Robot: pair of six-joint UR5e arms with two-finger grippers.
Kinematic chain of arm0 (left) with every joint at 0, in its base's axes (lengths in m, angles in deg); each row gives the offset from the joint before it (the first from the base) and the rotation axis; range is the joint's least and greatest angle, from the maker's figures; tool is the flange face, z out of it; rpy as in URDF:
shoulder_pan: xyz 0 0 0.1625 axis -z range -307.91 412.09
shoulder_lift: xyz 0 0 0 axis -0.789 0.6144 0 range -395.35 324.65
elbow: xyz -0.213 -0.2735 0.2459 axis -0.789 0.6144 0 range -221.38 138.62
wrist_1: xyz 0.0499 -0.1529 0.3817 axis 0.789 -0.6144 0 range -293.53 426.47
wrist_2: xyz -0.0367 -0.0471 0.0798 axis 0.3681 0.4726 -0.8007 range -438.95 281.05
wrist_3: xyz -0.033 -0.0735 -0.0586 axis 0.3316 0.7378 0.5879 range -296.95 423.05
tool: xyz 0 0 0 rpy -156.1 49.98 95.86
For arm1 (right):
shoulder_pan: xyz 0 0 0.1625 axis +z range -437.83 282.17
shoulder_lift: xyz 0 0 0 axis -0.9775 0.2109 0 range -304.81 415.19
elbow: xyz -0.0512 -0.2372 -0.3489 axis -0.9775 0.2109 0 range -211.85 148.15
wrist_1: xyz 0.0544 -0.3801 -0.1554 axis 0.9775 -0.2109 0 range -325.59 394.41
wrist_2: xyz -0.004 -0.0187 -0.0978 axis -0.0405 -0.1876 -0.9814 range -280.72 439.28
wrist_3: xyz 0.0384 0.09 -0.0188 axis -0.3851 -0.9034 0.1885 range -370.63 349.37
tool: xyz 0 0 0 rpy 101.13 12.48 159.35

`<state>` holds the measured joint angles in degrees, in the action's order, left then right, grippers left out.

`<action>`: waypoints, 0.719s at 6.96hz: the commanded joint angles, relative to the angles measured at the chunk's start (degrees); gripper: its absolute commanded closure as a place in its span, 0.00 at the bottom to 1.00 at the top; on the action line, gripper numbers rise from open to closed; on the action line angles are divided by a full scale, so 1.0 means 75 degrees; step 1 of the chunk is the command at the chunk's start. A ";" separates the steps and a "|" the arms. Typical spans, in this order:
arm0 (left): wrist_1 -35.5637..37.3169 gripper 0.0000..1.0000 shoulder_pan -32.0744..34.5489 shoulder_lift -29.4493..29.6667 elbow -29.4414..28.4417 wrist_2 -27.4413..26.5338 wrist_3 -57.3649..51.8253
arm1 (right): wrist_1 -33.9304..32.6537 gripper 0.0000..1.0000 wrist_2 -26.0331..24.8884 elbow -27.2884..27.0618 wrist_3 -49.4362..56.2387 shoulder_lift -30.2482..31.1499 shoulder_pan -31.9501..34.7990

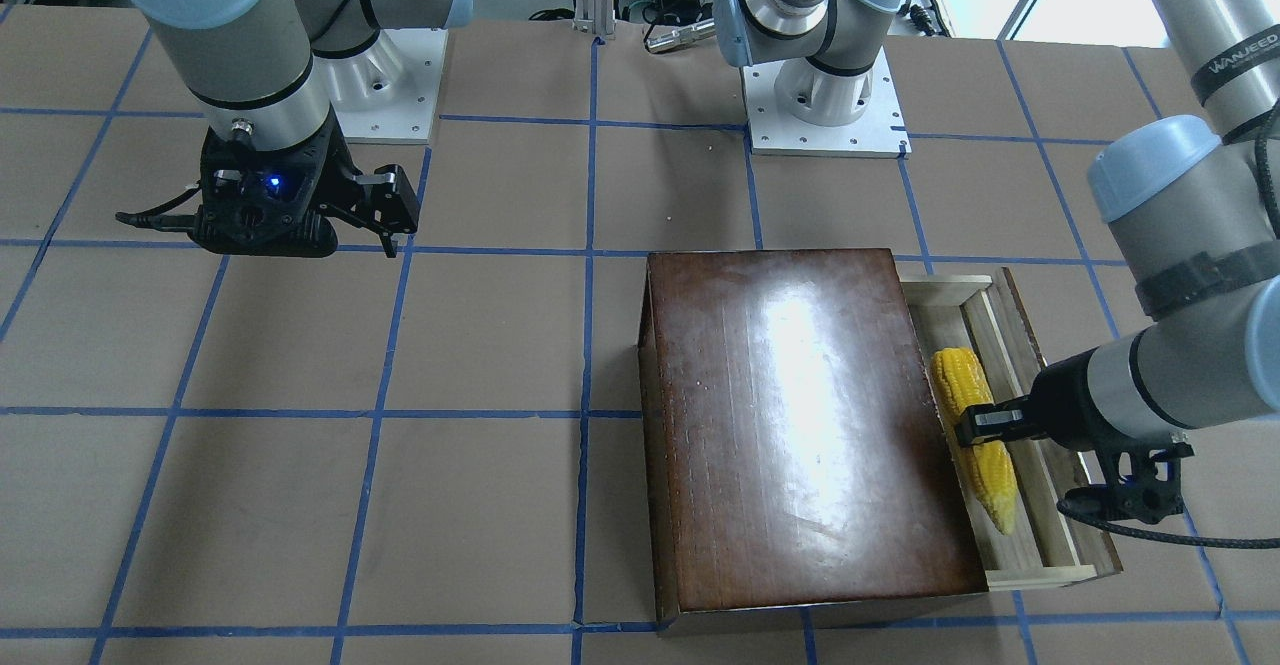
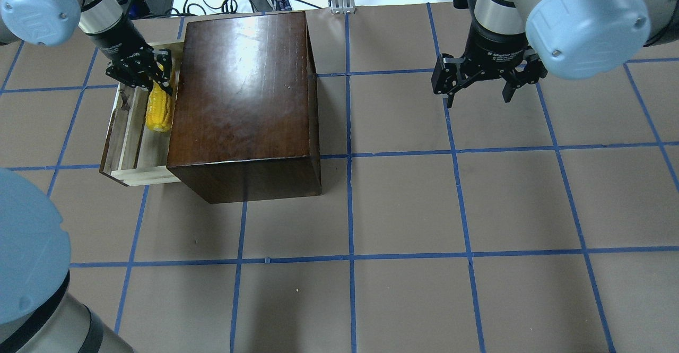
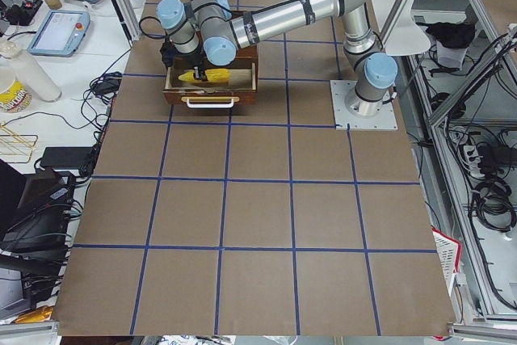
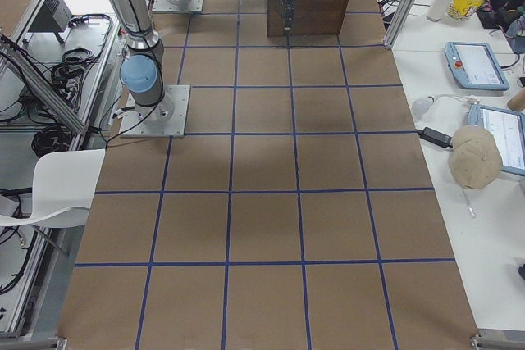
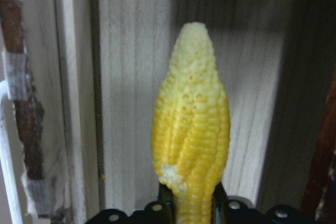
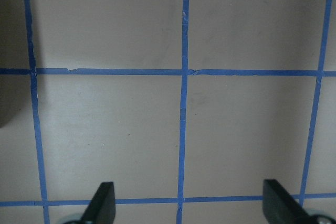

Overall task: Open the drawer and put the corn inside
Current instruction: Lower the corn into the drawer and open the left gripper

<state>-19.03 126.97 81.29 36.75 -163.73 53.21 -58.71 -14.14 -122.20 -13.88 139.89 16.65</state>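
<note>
The drawer [image 1: 1040, 545] of pale wood is pulled out from the dark-brown box [image 1: 800, 425]. The yellow corn [image 1: 962, 377] lies lengthwise in the drawer. My left gripper [image 1: 975, 425] reaches into the drawer and is shut on the corn's middle. In the left wrist view the corn [image 5: 191, 129] points away over the drawer floor, with a finger on each side of its middle. In the overhead view the corn [image 2: 159, 113] sits in the drawer [image 2: 124, 130] against the box [image 2: 244, 93]. My right gripper [image 2: 477, 90] is open and empty above bare table.
The brown table [image 2: 403, 204] carries a blue tape grid. The two arm bases [image 1: 825, 115] stand at the robot's edge. The drawer's whitish handle [image 3: 210, 103] faces the exterior left camera. Benches with tablets and cables flank the table's ends.
</note>
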 commanded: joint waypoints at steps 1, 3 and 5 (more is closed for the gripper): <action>0.0057 0.02 0.0011 -0.0047 0.0047 0.0054 -0.0001 | 0.0005 0.00 0.0000 0.0000 0.0000 -0.0008 0.0000; -0.0036 0.00 0.0047 -0.0223 -0.0023 0.0078 -0.0001 | 0.0005 0.00 0.0000 0.0000 0.0000 -0.0008 0.0000; -0.0176 0.00 0.0070 -0.0375 -0.0186 0.0043 0.0023 | 0.0005 0.00 0.0012 0.0000 0.0000 -0.0008 0.0000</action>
<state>-19.54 127.41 79.26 36.18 -163.27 53.29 -58.67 -14.13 -122.20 -13.88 139.83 16.66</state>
